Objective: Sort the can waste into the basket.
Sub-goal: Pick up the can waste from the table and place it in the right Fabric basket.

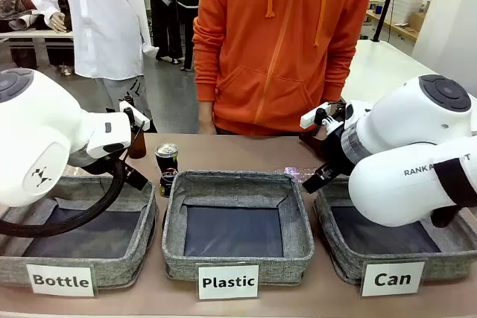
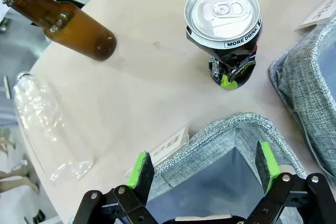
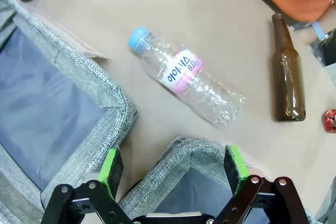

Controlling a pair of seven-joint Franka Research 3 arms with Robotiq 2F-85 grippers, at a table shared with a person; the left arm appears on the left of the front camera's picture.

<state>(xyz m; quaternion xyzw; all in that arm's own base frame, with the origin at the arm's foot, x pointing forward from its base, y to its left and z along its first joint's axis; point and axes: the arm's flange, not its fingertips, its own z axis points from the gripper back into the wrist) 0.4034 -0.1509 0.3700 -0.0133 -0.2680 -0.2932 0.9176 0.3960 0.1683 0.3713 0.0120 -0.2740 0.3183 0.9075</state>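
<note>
The left gripper [image 2: 203,169] is spread wide and empty above a corner of the Bottle basket [image 2: 226,129]. The black-and-silver can [image 2: 223,30] stands upright on the table just ahead of its fingertips. The right gripper [image 3: 173,167] is also wide open, holding nothing, over a corner of the Can basket [image 3: 178,149]. Ahead of it lie a clear plastic bottle [image 3: 184,82] and a brown bottle [image 3: 287,77] — the red can [image 3: 329,120] sits just past that one, far to the side.
</note>
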